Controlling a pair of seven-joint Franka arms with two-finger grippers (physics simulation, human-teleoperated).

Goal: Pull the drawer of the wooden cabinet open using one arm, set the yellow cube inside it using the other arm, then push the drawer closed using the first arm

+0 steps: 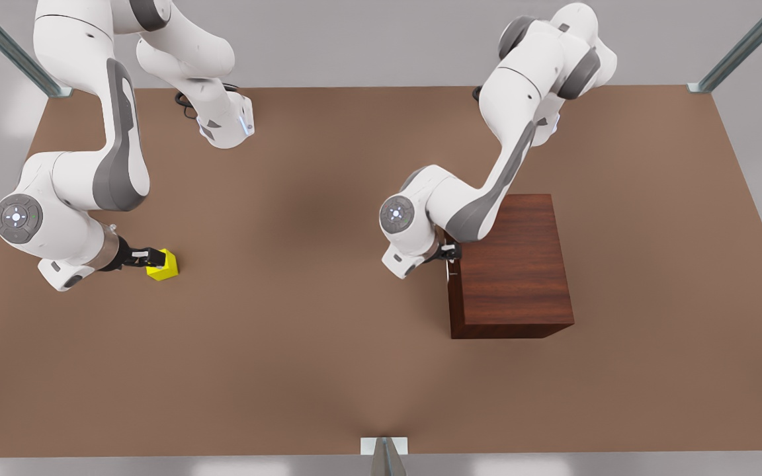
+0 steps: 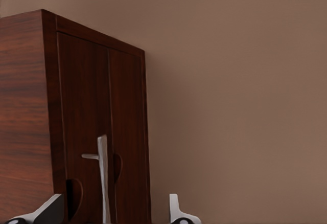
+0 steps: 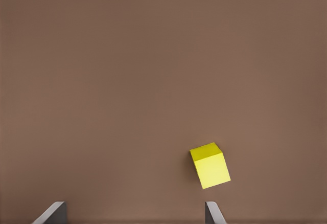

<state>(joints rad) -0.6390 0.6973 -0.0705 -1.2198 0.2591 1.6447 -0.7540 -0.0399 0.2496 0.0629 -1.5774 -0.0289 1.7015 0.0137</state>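
— Ahead of my left gripper (image 2: 110, 211), fingers spread, the drawer (image 2: 104, 132) handle (image 2: 103, 175) runs lengthwise between them; the wooden cabinet (image 1: 513, 264) is shut.

— And the yellow cube (image 3: 210, 165)?

— On the table (image 1: 301, 297), just beyond my open right gripper (image 1: 148, 256), off toward one finger.

The left gripper (image 1: 450, 254) sits low at the end of a sharply bent arm on the front view's right, pointing sideways with its fingers (image 2: 176, 214) spread apart. The right gripper (image 1: 149, 256), on the front view's left, is held above the table, pointing down, its arm folded at the elbow, its fingers (image 3: 51, 213) wide apart.
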